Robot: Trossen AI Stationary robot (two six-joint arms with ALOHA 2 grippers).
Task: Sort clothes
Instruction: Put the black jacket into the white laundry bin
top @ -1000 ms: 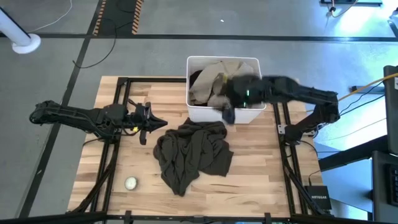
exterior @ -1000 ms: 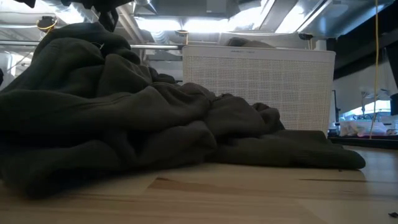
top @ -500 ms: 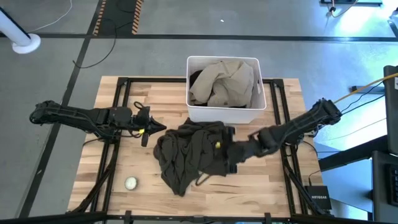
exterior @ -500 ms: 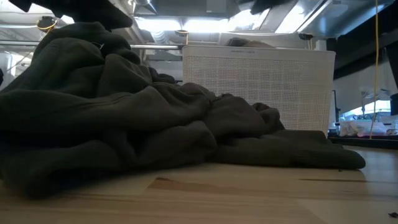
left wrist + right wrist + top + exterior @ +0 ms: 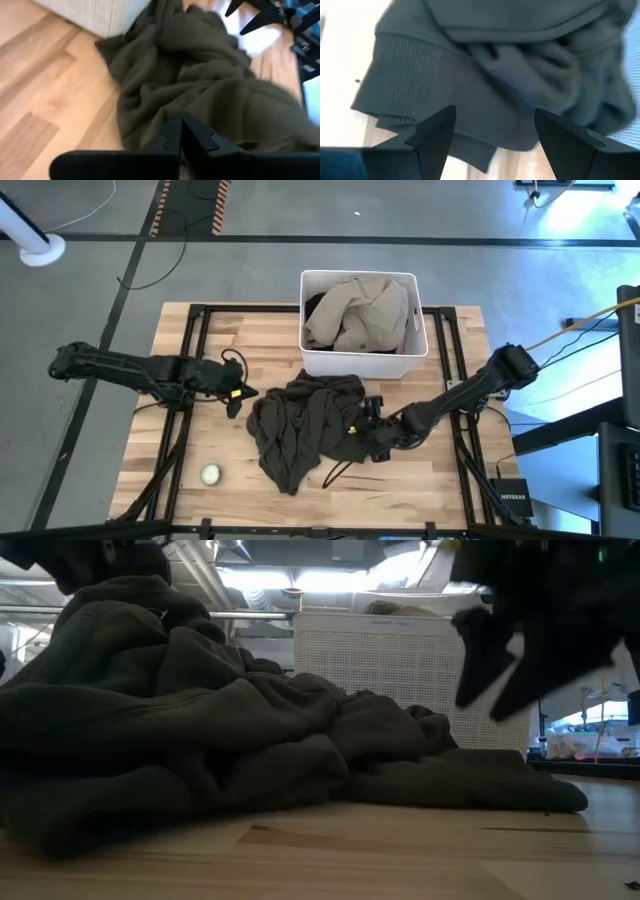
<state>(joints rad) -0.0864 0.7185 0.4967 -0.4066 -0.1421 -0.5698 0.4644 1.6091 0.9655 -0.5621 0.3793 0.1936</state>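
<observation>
- High view: the khaki-beige garment (image 5: 358,310) lies in the white bin (image 5: 360,362) over a black garment (image 5: 314,305); the dark olive-brown garment (image 5: 303,425) remains heaped on the tabletop (image 5: 440,480) just in front of the bin. The right claw (image 5: 363,428) hovers at its edge; the left claw (image 5: 234,392) comes down beside it.
- Low view: the olive-brown heap fills the foreground, not yet sorted.
- Left wrist view: left claw pressed together.
- Right wrist view: right claw spread above the ribbed cuff (image 5: 415,85), gripping nothing. Judgement: one garment left.
</observation>
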